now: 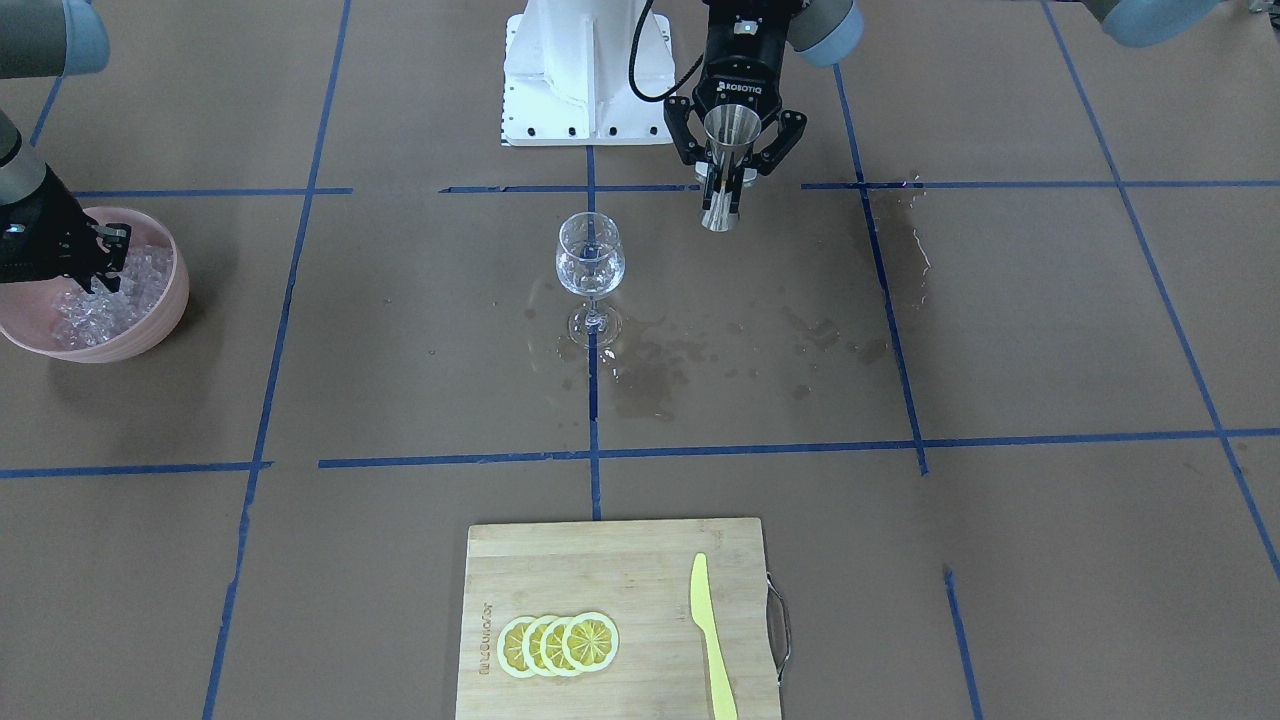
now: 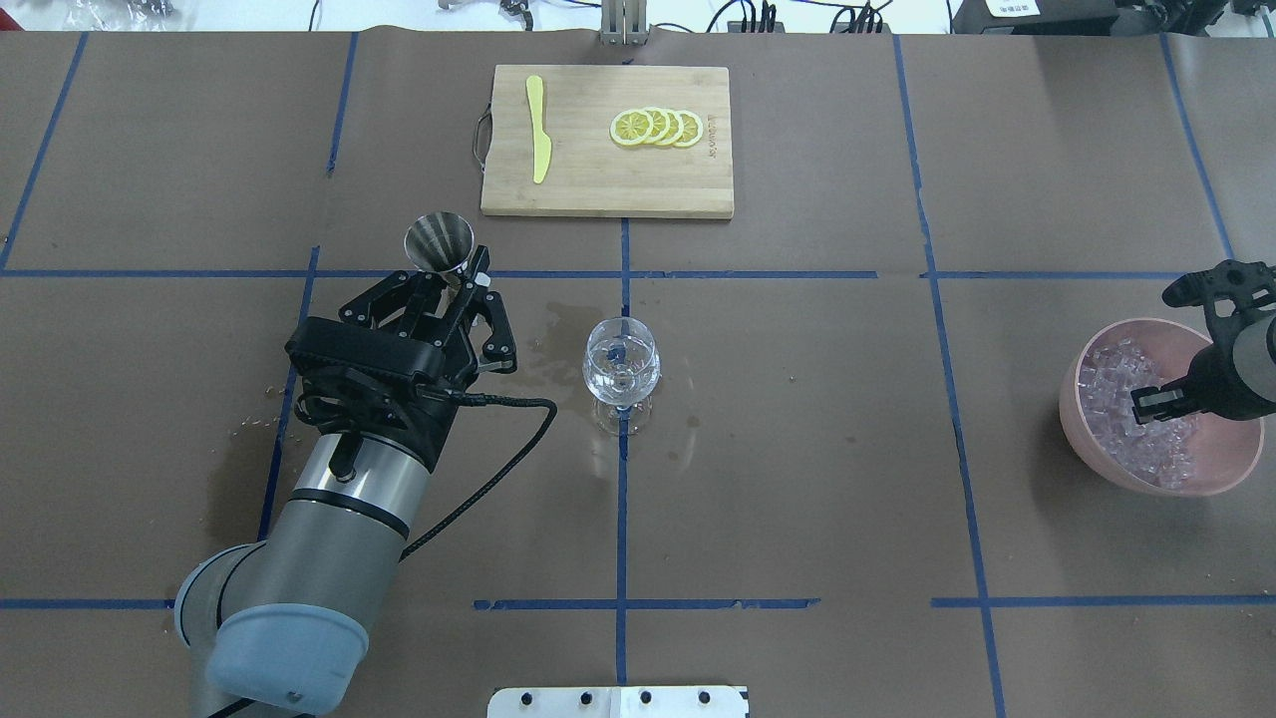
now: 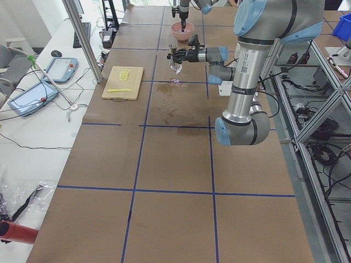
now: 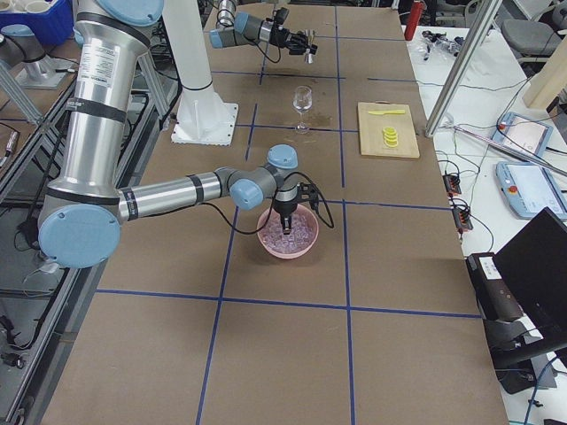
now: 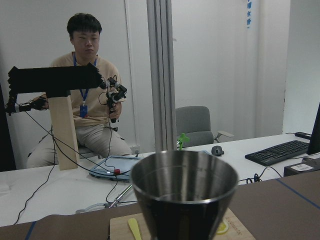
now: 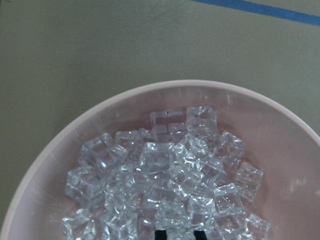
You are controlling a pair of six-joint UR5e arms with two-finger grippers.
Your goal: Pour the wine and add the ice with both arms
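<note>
The left gripper (image 1: 722, 180) is clamping a steel jigger (image 1: 728, 130) near the wine glass (image 1: 590, 262). The wrist view is showing the right gripper (image 6: 180, 233) tips sitting among ice (image 6: 170, 185), and I cannot tell whether they are gripping any.

From where I stand I count two arms (image 2: 329, 529), one stemmed glass (image 1: 590, 262), one steel jigger (image 2: 439, 242), one pink bowl (image 1: 165, 310) of ice (image 6: 170, 185) cubes too many to count, one cutting board (image 1: 600, 570), four lemon slices (image 1: 560, 643), one yellow knife (image 1: 708, 630) and one seated person (image 5: 85, 100).
</note>
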